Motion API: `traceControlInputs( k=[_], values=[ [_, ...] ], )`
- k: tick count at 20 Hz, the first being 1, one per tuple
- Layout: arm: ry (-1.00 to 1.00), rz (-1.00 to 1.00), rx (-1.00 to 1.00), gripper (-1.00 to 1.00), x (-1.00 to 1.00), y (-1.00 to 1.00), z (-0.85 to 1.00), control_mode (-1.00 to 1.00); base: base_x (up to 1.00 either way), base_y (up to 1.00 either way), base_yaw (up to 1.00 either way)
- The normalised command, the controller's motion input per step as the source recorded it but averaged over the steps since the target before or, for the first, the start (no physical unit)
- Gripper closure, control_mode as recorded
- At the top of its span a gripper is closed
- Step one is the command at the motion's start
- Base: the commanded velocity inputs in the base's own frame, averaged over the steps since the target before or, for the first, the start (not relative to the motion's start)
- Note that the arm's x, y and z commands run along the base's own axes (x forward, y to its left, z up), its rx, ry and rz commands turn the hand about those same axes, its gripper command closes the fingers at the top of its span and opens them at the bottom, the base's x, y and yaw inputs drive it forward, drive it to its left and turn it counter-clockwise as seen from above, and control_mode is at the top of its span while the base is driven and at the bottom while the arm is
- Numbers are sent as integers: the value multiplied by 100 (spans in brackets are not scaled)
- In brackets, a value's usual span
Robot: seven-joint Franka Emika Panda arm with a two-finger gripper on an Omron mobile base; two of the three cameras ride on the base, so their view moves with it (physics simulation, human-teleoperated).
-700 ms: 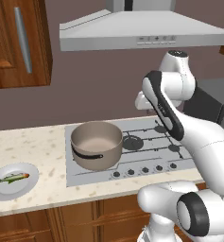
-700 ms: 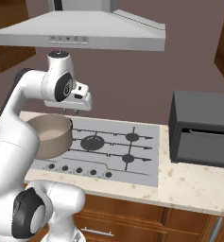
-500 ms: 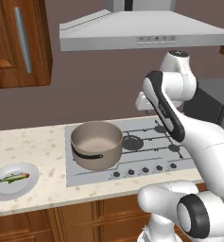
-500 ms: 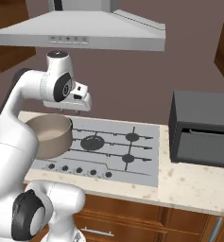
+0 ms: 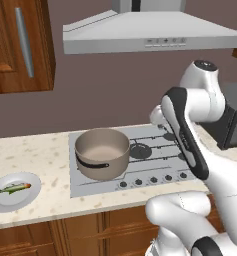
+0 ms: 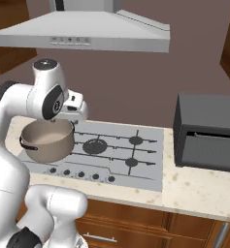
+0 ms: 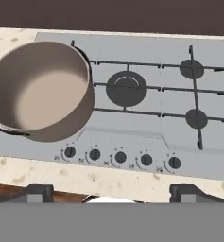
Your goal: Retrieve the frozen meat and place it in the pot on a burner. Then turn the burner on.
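My arm has shifted between recent pictures: I am hovering high over the cooktop [image 7: 146, 118], jaws spread wide and empty. The pot [image 7: 40, 90] is sitting below, left of my jaws (empty). The frozen meat [image 5: 12, 188] is lying untouched on its plate [image 5: 15, 200], far leftward; retrieval not begun.

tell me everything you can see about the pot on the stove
The pot is round and deep, dull brownish-grey metal outside with a pale, empty inside. A dark curved handle arcs across its near side in the left base view. It stands upright on the left end of the cooktop, over a burner grate, just behind the row of knobs. Nothing is in it and nothing else touches it.
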Motion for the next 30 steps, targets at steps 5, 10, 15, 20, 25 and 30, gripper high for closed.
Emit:
traceControlInputs(
  k=[5, 10, 15, 20, 25, 30],
  values=[
    [-11, 4, 0, -100, -42, 10, 0, -100, 0, 0, 0],
    [1, 15, 0, -100, -3, 38, 2, -100, 0, 0, 0],
    [9, 19, -2, -100, 0, 53, 1, -100, 0, 0, 0],
    [8, 14, -4, -100, 2, 66, 0, -100, 0, 0, 0],
    [4, 14, -5, -100, 7, 69, 0, -100, 0, 0, 0],
    [6, 14, -3, -100, 12, 63, -1, -100, 0, 0, 0]
  ],
)
